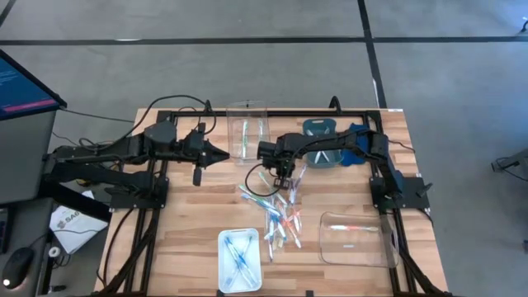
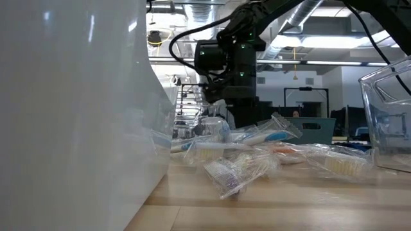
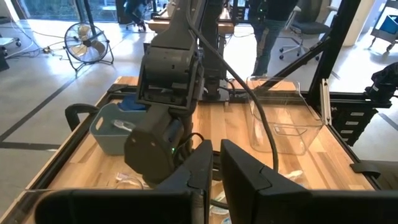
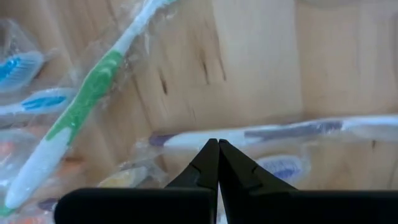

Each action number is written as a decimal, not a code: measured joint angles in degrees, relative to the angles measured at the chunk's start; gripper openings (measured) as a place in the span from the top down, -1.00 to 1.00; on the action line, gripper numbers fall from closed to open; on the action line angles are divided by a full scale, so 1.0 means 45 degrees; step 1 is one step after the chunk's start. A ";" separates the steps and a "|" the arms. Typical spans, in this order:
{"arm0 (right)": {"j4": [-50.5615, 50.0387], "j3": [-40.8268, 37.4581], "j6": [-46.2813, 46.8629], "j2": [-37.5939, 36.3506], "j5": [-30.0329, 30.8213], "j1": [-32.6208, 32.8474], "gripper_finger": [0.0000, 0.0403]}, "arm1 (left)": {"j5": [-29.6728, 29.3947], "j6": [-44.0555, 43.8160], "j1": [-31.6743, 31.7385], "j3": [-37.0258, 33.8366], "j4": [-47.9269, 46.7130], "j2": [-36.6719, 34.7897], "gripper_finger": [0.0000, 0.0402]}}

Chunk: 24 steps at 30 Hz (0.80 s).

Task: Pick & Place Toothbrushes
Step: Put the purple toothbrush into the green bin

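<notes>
your right tool point(image 4: 218, 147) closed, empty, over toothbrushes point(image 1: 276, 210) | pile on table point(image 1: 190, 223) | long axes mixed, no common heading | left tool point(image 3: 216, 163) closed, parked far-left

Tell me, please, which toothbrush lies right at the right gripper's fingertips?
The purple-handled toothbrush, lying crosswise just beyond the shut right gripper; the green toothbrush lies off to one side.

Pale wood grain with dark knots is being shown by the table point(image 4: 249, 56). A green and white toothbrush point(image 4: 81, 106) is being seen beside one striped grey-purple point(image 4: 292, 132) and blue-headed ones point(image 4: 37, 102). Black is being worn by the right gripper point(image 4: 218, 144), blue-grey by a bin point(image 3: 109, 134), blue by a cloth point(image 1: 356, 132).
</notes>
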 joint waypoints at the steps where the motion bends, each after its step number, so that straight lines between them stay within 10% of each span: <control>1: -0.0117 0.0000 0.0048 0.0000 -0.0001 -0.0002 1.00 | -0.0001 0.0000 0.0000 0.0000 0.0032 0.0000 0.87; 24: -0.0211 0.0000 0.1625 0.0000 0.0014 0.0070 0.36 | 0.0004 -0.0005 0.0002 0.0000 0.0151 -0.0005 0.87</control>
